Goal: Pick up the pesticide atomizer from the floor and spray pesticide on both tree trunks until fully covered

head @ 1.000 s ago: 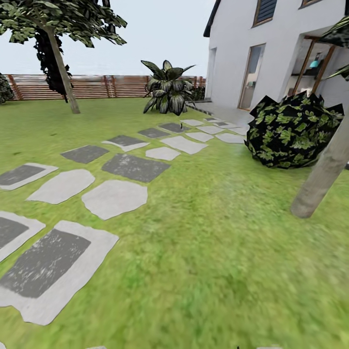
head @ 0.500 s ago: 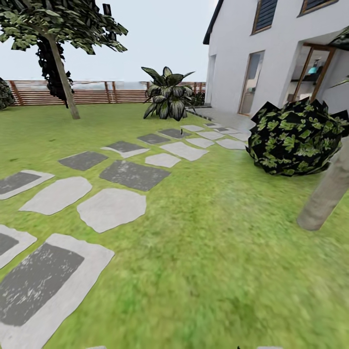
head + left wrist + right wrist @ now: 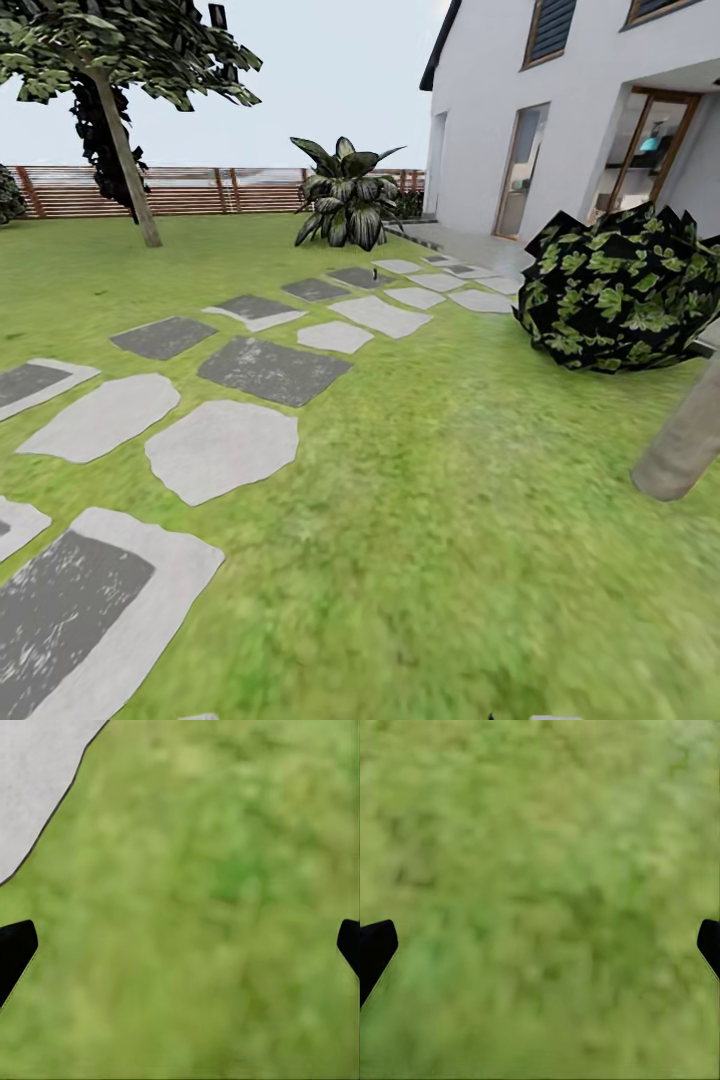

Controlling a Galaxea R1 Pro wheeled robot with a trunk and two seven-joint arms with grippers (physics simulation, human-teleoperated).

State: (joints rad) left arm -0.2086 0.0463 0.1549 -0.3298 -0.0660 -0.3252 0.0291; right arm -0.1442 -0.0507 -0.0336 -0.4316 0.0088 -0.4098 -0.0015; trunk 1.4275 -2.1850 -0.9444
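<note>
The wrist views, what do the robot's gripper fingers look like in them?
Little shows: the left gripper has two black, blunt, wedge-shaped fingertips poking in from opposite picture edges. The right gripper looks the same, with black fingertips. No cables or markings are visible.

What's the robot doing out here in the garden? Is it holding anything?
It isn't holding anything right now. Both wrist cameras look down at the grass, and the left gripper and right gripper are open and empty, with a paving slab near the left one. From its head it sees the lawn, stepping stones, a bush, the white house, one thick trunk close by on the right, and another tree by the fence. I can't make out the sprayer.
</note>
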